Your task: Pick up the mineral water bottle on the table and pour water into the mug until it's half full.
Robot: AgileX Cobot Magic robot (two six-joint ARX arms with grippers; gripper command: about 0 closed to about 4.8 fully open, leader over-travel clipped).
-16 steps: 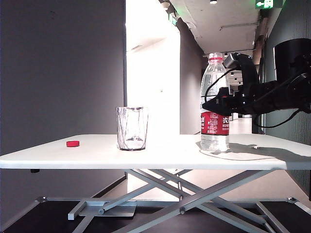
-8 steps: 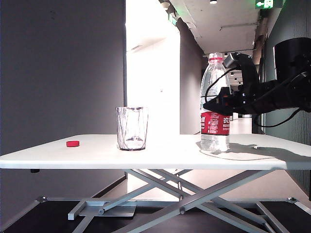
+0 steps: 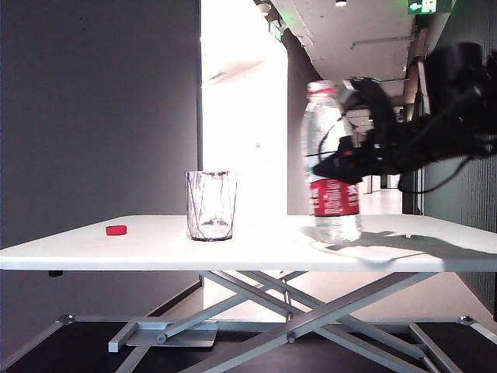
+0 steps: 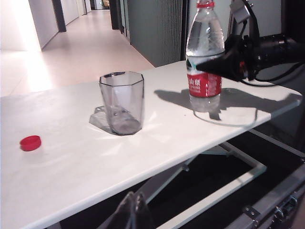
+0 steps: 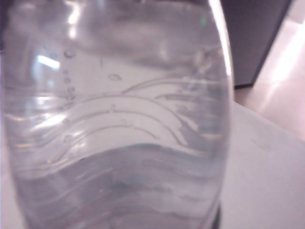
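The mineral water bottle [image 3: 332, 198], clear with a red label, is blurred at the table's [image 3: 155, 252] right side and leans slightly, its top toward the mug. My right gripper [image 3: 339, 165] is shut on its middle, just above the label. From the left wrist view the same grip shows on the bottle [image 4: 204, 86], with the right gripper [image 4: 215, 66] coming in from the side. The bottle's ribbed wall [image 5: 119, 119] with water inside fills the right wrist view and hides the fingers. The mug [image 3: 211, 206], a clear faceted tumbler [image 4: 122, 102], stands mid-table. My left gripper [image 4: 134, 196] is shut by the table's near edge.
A small red cap [image 3: 116, 230] lies on the table's left part, also visible as the red cap [image 4: 30, 142] from the left wrist. The table's grey scissor frame [image 3: 295, 311] stands below. The right arm's dark body and cables [image 3: 458, 116] hang over the right end.
The right gripper has closed on the bottle and carried it a little left, toward the mug, tilting it. The arm has risen slightly. Mug and red cap have not moved.
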